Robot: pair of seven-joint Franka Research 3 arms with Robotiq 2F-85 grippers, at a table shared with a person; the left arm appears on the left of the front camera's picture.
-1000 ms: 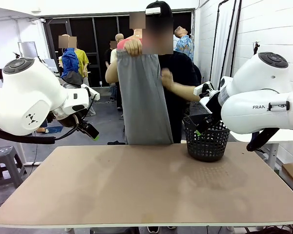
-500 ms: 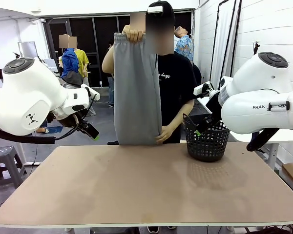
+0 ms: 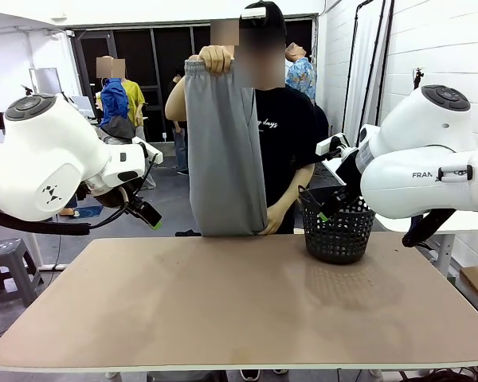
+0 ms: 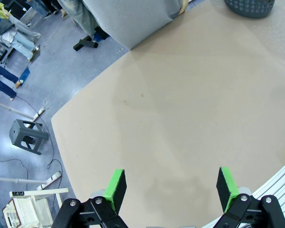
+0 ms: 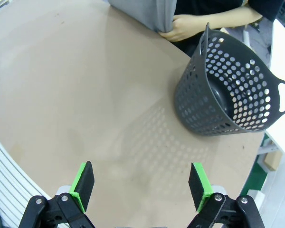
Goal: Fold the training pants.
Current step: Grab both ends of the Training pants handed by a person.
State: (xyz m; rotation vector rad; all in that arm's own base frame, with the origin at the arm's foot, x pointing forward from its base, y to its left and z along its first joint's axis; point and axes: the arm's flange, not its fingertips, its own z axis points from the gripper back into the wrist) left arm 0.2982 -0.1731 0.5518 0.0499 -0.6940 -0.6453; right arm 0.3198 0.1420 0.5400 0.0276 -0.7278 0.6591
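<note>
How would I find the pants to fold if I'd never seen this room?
Look across the brown table to the person at its far edge. The training pants hang from that person's raised hand, the other hand holding the bottom. They are plain, light grey cloth, unlike the black holed basket beside them.

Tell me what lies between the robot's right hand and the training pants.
Right wrist view: bare table between right hand and training pants; the basket stands aside.
</note>
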